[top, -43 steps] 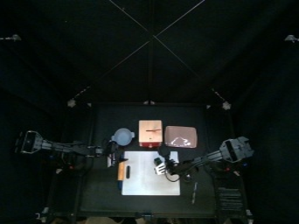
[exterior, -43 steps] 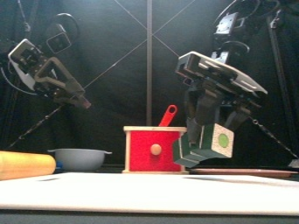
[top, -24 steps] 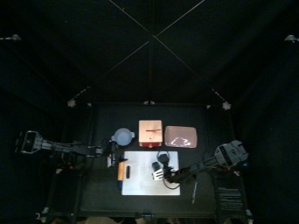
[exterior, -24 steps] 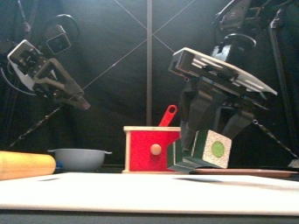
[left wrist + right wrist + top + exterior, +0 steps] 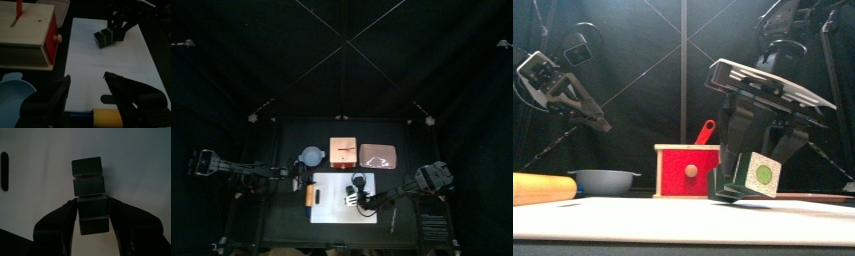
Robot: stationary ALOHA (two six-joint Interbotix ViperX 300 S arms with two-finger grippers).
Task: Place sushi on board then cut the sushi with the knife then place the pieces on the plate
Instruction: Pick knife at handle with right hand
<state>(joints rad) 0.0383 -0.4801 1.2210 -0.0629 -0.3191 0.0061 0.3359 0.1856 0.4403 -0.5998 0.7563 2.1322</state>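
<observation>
The dark green sushi roll (image 5: 356, 185) (image 5: 748, 176) (image 5: 88, 183) hangs tilted, its lower end at or just above the white cutting board (image 5: 338, 208) (image 5: 647, 215). My right gripper (image 5: 758, 148) (image 5: 91, 203) is shut on one end of it, and the other blocks stick out past the jaws. The left wrist view shows the roll (image 5: 107, 36) on the board's (image 5: 113, 65) far part. My left gripper (image 5: 87, 97) (image 5: 573, 95) hovers open and holds nothing, left of the board. A red knife (image 5: 706, 132) stands in the wooden box (image 5: 344, 152).
Behind the board stand a blue-grey bowl (image 5: 311, 156) (image 5: 604, 181), the wooden box with its red drawer front (image 5: 688, 171) and the pink tray (image 5: 378, 155). An orange-yellow toy (image 5: 311, 195) (image 5: 543, 187) lies at the board's left edge.
The right gripper has come down with the sushi roll, bringing it to the board. The left gripper has shifted slightly down and left.
</observation>
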